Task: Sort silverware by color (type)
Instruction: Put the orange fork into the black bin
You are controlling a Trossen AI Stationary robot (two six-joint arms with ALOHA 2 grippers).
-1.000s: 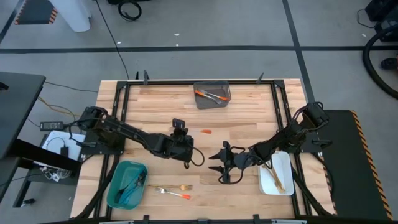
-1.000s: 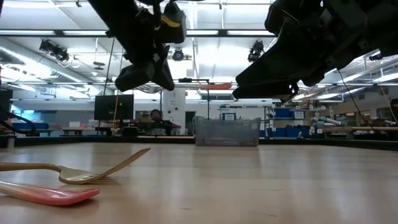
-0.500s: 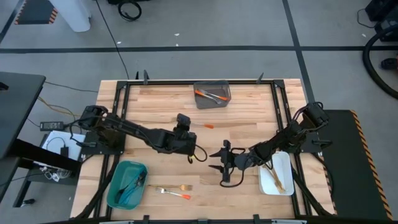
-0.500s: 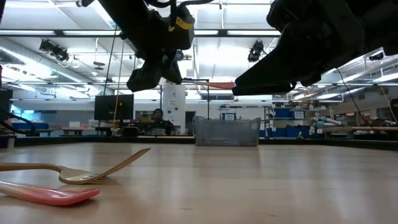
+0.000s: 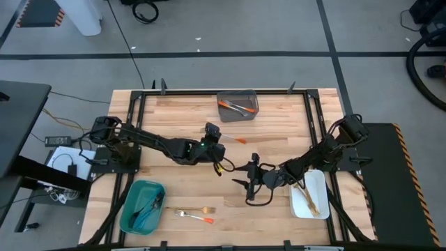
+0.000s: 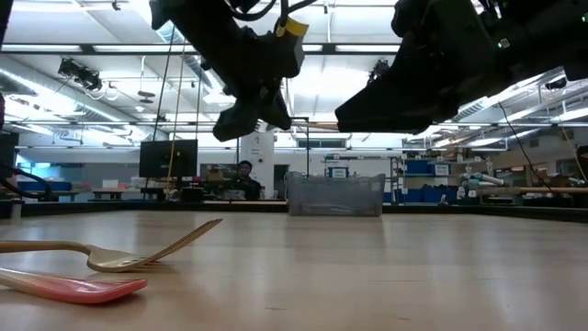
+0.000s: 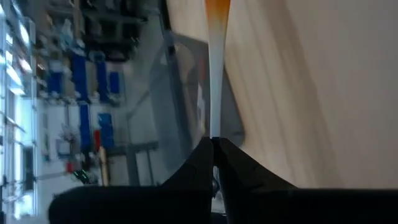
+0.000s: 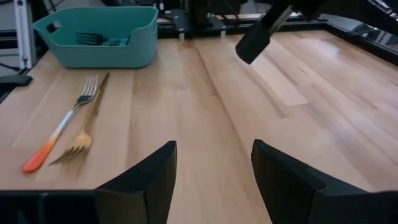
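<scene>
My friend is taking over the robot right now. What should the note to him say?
Left gripper: shut on an orange-handled piece, carried above mid-table, on the side of the grey bin.
Right gripper: open, empty, hovering over the table right of centre.
Done: orange-handled pieces lie in the grey bin, blue ones in the teal bin, gold ones in the white bin.
Left: drop the held piece, probably into the grey bin. Then sort the gold fork and the orange-handled fork lying side by side on the table next to the teal bin.
</scene>
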